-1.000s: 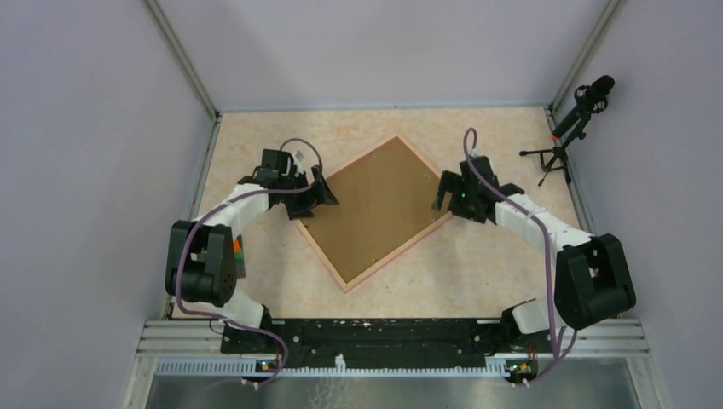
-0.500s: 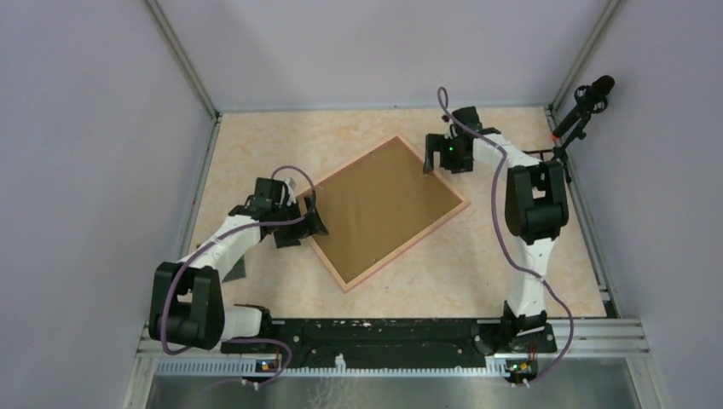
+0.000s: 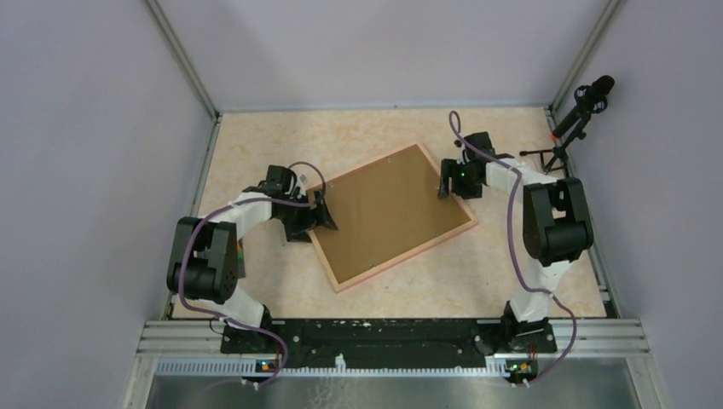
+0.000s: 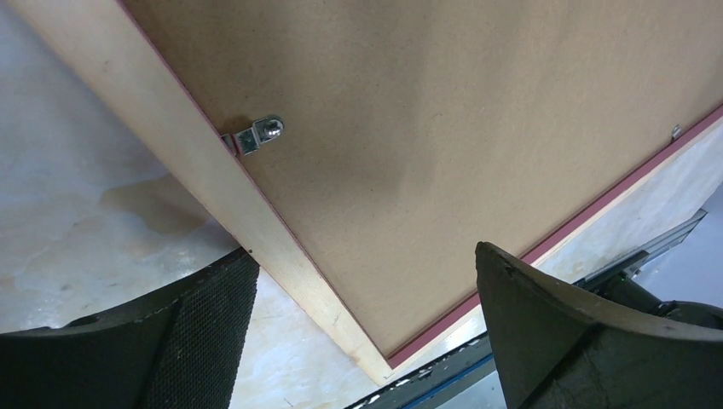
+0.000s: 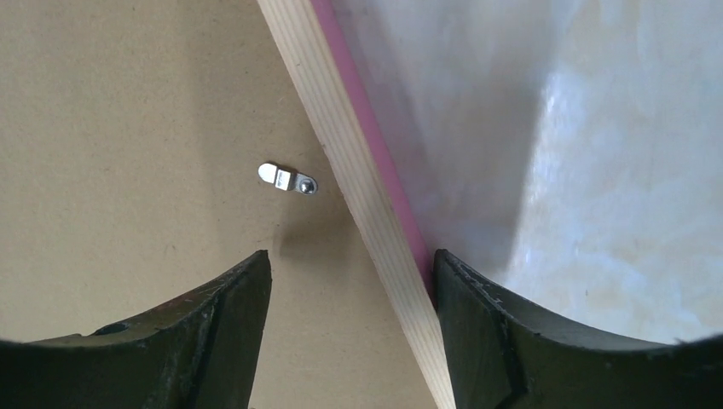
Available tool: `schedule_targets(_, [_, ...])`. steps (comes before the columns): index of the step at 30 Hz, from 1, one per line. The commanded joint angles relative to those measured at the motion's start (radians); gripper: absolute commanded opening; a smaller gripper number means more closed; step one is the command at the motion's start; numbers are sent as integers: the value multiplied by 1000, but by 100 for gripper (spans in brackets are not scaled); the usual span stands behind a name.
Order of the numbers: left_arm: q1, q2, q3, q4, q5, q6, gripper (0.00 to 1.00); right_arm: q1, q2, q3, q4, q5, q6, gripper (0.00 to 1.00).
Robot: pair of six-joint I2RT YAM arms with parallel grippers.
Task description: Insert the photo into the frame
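Note:
The frame (image 3: 407,255) lies face down on the table, a pinkish-tan wooden rectangle with the brown backing board (image 3: 392,213) set in it. The photo is not in view. My left gripper (image 3: 322,213) is open at the frame's left edge; in the left wrist view its jaws (image 4: 367,256) straddle the pale rail (image 4: 256,221) near a metal turn clip (image 4: 256,136). My right gripper (image 3: 445,183) is open at the frame's upper right edge. In the right wrist view (image 5: 351,260) its jaws straddle the rail (image 5: 341,145), the right finger against the pink outer side, with a clip (image 5: 287,178) beside it.
A small microphone on a tripod (image 3: 571,128) stands at the back right corner. Grey walls enclose the table on three sides. The arms' metal base rail (image 3: 384,332) runs along the near edge.
The frame has turned clockwise and its right corner has moved toward the near right. My right gripper stayed at the frame's right edge. My left gripper stayed at the left edge.

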Motion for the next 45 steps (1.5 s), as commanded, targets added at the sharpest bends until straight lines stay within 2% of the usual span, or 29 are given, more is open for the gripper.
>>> schedule_targets(1, [-8,28,44,63,44,44,99,21,-79,-25,-39,15,30,71])
schedule_targets(5, [-3,38,32,52,46,54,99,23,1,87,-93,105,-30,74])
schedule_targets(9, [-1,19,25,60,37,48,99,31,72,140,-97,120,-83,67])
schedule_targets(17, [0,18,20,81,58,37,99,46,96,139,-82,168,-83,58])
schedule_targets(19, [0,16,18,83,61,37,99,48,105,135,-77,168,-66,52])
schedule_targets(24, [0,12,14,83,61,36,99,52,124,130,-96,255,52,29])
schedule_targets(28, [0,5,6,90,65,33,99,51,122,95,-90,282,189,16])
schedule_targets(30, [0,2,5,92,66,33,99,51,116,84,-71,242,231,15])
schedule_targets(31, [0,2,5,90,67,34,99,51,109,80,-57,213,232,18])
schedule_targets(34, [0,-3,2,89,66,35,99,54,83,88,-46,175,174,43])
schedule_targets(35, [0,-5,1,88,65,38,99,53,75,95,-55,163,145,48])
schedule_targets(38, [0,-11,-2,89,69,37,99,54,53,114,-93,112,54,53])
schedule_targets(45, [2,-14,-1,97,86,35,99,79,-39,39,-93,168,8,66])
